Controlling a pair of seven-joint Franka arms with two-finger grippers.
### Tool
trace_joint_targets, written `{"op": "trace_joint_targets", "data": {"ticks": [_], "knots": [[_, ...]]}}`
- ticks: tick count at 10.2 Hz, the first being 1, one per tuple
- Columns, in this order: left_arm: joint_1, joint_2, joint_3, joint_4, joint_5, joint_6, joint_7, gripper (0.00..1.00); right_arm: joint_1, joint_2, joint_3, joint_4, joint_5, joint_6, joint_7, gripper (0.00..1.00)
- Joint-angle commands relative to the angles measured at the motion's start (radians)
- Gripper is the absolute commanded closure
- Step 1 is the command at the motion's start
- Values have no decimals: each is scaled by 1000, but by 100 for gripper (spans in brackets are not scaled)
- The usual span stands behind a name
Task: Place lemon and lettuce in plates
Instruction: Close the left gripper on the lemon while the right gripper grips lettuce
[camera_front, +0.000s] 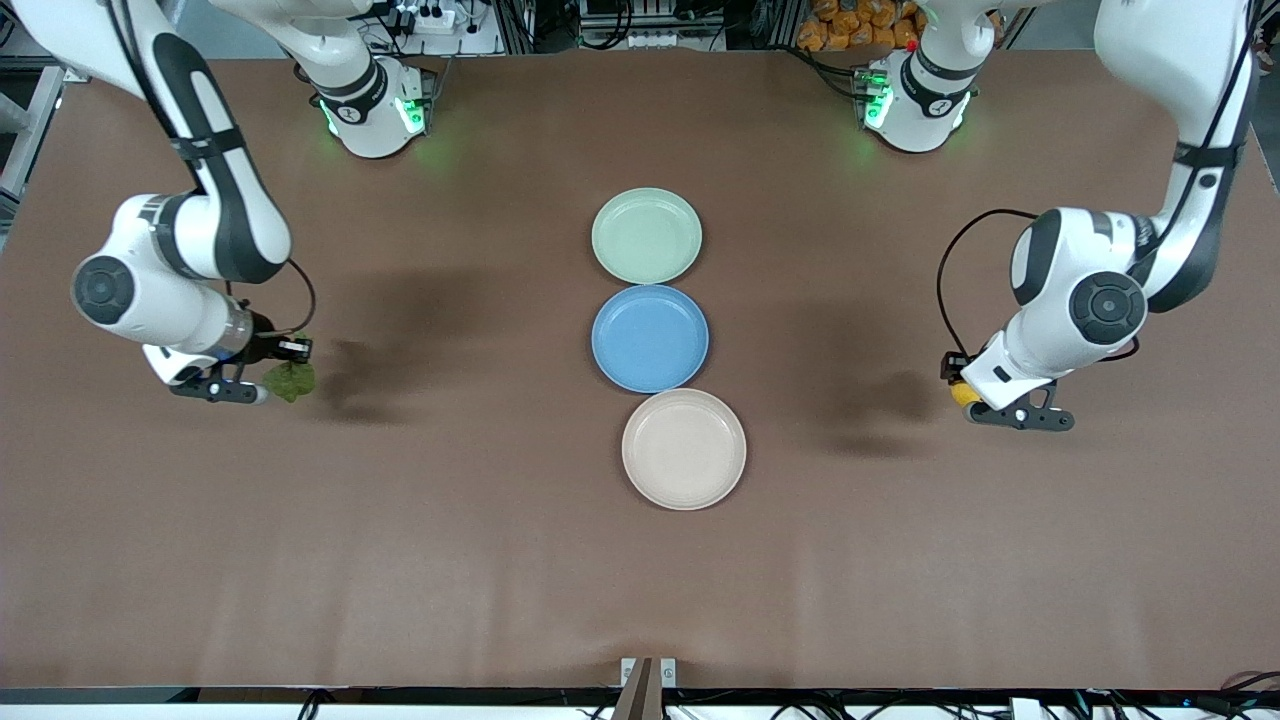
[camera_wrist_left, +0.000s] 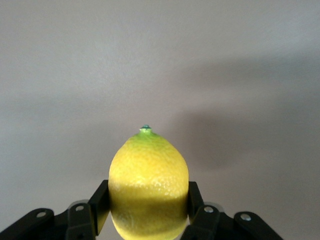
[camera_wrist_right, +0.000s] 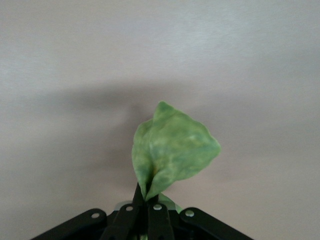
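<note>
We found the left gripper (camera_wrist_left: 148, 212) clamped on the lemon (camera_wrist_left: 148, 185), held over bare table (camera_front: 480, 560) at the left arm's end. The right gripper (camera_wrist_right: 145, 200) pinched the lettuce (camera_wrist_right: 172, 150) over the right arm's end. The mint plate (camera_front: 647, 236), blue plate (camera_front: 650, 338) and beige plate (camera_front: 684, 449) sat mid-table.

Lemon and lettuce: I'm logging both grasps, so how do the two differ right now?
The lemon is plump, bright yellow and smooth-sided; the lettuce is a thin, crumpled green leaf. The left claw clamps the lemon by its sides, while the right claw pinches only the lettuce's edge. Both are gripped, well away from the plates.
</note>
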Motion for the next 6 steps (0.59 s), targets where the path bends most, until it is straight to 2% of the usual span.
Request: {"op": "trace_joint_targets", "data": {"ticks": [1,3,6], "knots": [[-1,-5,-25,126,21,-149,-50,100,25,-19,56,2,23,-4,121,100],[0,-14,-30,175,24,-181,-47,100,28,-17,153,37,23,-14,279,100],[-3,-6,-42,316,-25,-313,-64,100,31,-31,263,62,23,-29,414,100]]}}
